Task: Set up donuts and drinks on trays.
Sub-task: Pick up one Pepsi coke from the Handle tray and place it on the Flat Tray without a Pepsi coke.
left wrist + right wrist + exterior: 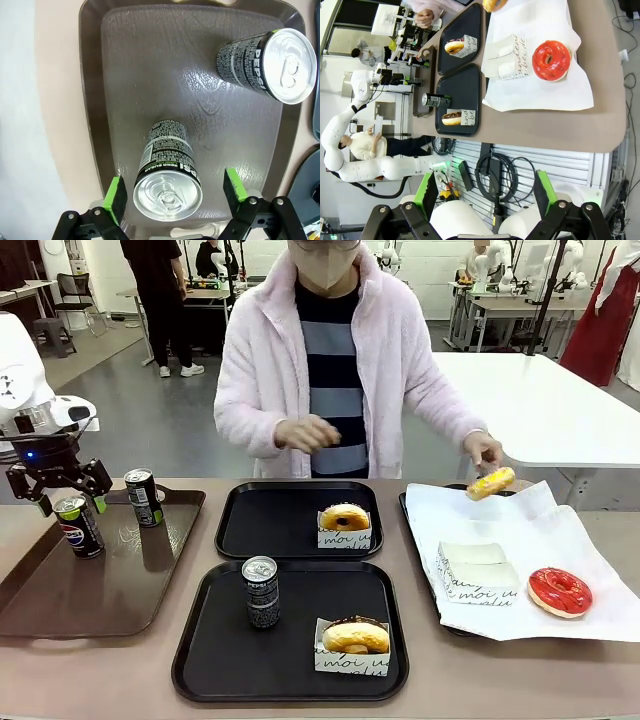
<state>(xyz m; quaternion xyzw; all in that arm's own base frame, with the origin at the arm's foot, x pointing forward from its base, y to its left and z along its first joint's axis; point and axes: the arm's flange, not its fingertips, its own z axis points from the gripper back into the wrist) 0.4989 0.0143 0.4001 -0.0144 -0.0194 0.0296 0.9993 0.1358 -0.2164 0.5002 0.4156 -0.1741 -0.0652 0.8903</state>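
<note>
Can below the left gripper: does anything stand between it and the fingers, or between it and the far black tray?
Nothing stands between the can and the fingers of the open left gripper, which flank it. Toward the far black tray, the second can stands roughly in the direct line.

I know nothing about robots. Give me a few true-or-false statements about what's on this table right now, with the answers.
1. The near black tray holds a can and a chocolate donut. True.
2. The far black tray also holds a can. False: it holds just a boxed donut.
3. The person's hand holds a yellow donut. True.
4. The red donut sits in a box. False: it lies bare on white paper.
5. The left gripper is open around the left can on the brown tray. True.
</note>
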